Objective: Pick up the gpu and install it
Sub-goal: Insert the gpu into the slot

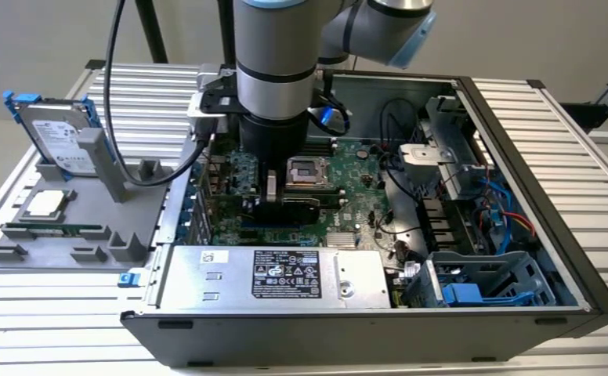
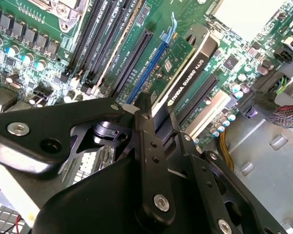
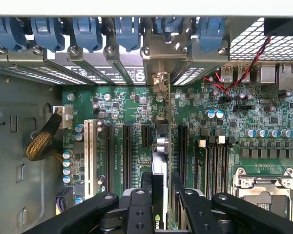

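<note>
Black card, gpu (image 2: 188, 73), clenched edge-on in my hand (image 2: 154, 122), standing upright over motherboard (image 3: 132, 112) slots inside open computer case (image 1: 555, 157); blue slot (image 2: 149, 66) just beside its lower edge.

From where the exterior view looks, the arm's grey column (image 1: 275, 70) stands in front of the motherboard (image 1: 362, 196), hiding its rear strip and the slots under the wrist. The gpu (image 1: 295, 205) shows there as just a dark sliver below the arm; how deep it sits in its slot cannot be told. In the second wrist view the gripper (image 2: 156, 122) body covers the card's near end, and the fingertips are lost behind the black links. In the first wrist view the card (image 3: 158, 175) is cut off by the gripper's links at the picture's edge.
</note>
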